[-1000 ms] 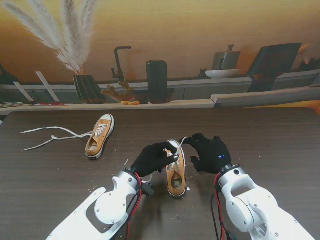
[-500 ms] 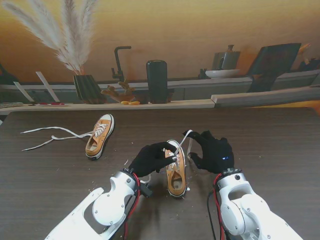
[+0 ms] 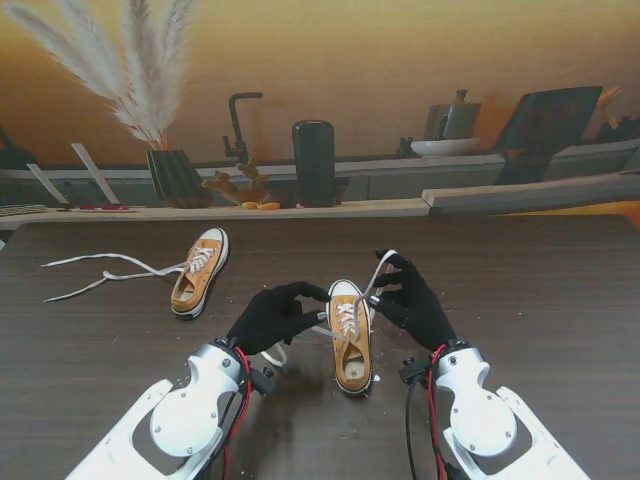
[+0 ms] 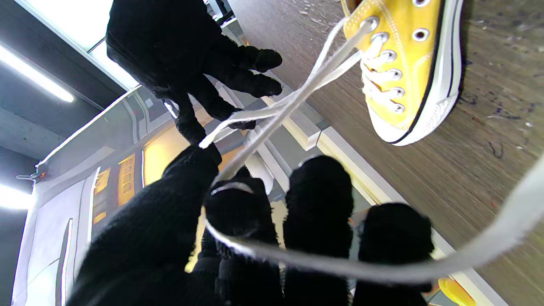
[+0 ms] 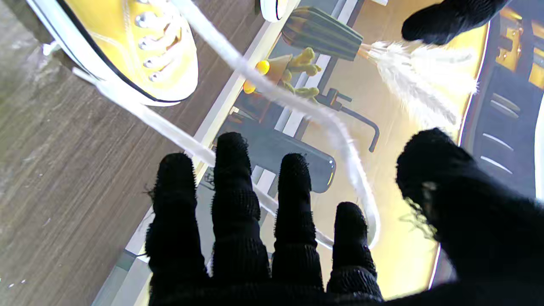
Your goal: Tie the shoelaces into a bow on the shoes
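The near yellow shoe point(image 3: 350, 340) stands toe away from me between my two black-gloved hands. My left hand point(image 3: 275, 315) is just left of it, with one white lace point(image 4: 297, 255) draped across its fingers and pinched at the thumb point(image 4: 187, 178). My right hand point(image 3: 412, 300) is just right of the shoe and holds the other lace point(image 3: 380, 268) lifted in a slack loop; that lace point(image 5: 352, 170) hooks between the index finger and the thumb. The two laces cross above the eyelets point(image 4: 293, 100). A second yellow shoe point(image 3: 198, 270) lies farther away on the left, its laces point(image 3: 100, 270) loose on the table.
The dark wooden table point(image 3: 540, 290) ends at a pale ledge point(image 3: 300, 211) far from me. A ribbed vase with pampas grass point(image 3: 175, 175), a black cylinder point(image 3: 314, 160) and a small tap point(image 3: 238, 125) stand behind it. Small crumbs lie on the table around the near shoe.
The left hand has drawn away from over the near shoe, going left and nearer to me, the right lifting its lace. The shoe's top now shows and the laces are lifted.
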